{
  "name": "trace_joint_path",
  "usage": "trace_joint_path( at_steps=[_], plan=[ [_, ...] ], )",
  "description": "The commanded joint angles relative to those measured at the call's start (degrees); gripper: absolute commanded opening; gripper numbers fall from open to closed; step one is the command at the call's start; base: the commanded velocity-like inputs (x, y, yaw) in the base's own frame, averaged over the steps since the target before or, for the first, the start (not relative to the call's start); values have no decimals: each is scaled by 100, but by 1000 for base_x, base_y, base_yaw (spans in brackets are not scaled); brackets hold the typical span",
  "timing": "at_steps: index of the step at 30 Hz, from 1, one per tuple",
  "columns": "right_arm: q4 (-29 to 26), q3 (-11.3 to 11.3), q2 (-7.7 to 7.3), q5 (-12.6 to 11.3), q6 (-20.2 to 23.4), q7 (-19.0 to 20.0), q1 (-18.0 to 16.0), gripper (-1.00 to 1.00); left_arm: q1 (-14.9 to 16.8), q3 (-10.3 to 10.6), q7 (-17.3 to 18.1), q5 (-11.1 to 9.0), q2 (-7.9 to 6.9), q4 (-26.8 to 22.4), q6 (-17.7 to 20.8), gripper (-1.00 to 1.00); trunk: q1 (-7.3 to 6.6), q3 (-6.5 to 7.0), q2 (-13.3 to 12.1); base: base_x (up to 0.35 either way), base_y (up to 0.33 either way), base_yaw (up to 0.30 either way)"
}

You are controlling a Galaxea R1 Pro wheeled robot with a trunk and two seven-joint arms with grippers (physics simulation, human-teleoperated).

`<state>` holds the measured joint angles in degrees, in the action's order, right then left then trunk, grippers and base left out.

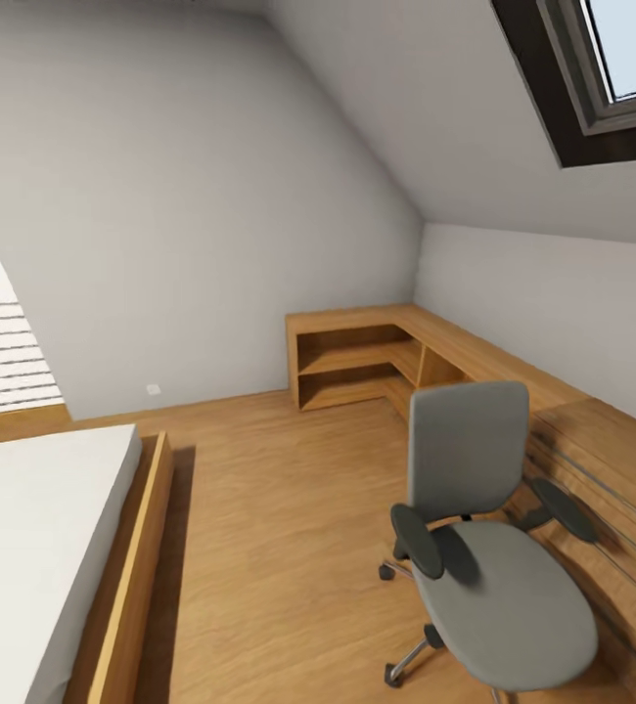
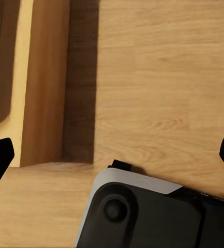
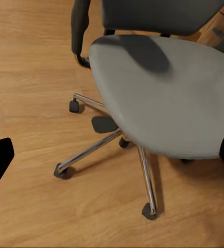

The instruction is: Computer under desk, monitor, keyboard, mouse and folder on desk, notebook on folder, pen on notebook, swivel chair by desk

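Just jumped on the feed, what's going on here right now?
Nothing is being handled right now. The head view looks across a bedroom at the swivel chair, standing on the wood floor beside a low light-wood cabinet, with a bed off to the left. The chair's grey seat is bare: no folder lies on it. The right gripper hangs open above the chair's chrome base, and the left gripper hangs open over the floor by the bed frame.

Bed (image 1: 34, 528); corner shelving (image 1: 377, 357); skylight (image 1: 612, 68)
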<state>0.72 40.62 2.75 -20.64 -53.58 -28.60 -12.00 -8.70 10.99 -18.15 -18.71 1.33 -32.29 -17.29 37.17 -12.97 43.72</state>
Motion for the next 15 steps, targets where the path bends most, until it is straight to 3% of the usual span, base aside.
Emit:
trace_joint_path(
  at_steps=[1, 9, 15],
  plan=[
    [8, 50, 4, -22, -17, -33, -4, 100, 0, 43, -39, -55, -5, -8, -20, 100, 3, 2, 5, 122, -46, 19],
    [8, 75, 6, 14, -43, -25, -4, 100, 0, 44, -40, -45, -2, -5, -29, 100, 3, 75, 5, 36, -13, 8],
    [8, 77, 7, 20, -47, -23, -4, 100, 0, 44, -39, -45, -1, -5, -29, 100, 3, 129, 5, 1, -1, 92]
  ],
)
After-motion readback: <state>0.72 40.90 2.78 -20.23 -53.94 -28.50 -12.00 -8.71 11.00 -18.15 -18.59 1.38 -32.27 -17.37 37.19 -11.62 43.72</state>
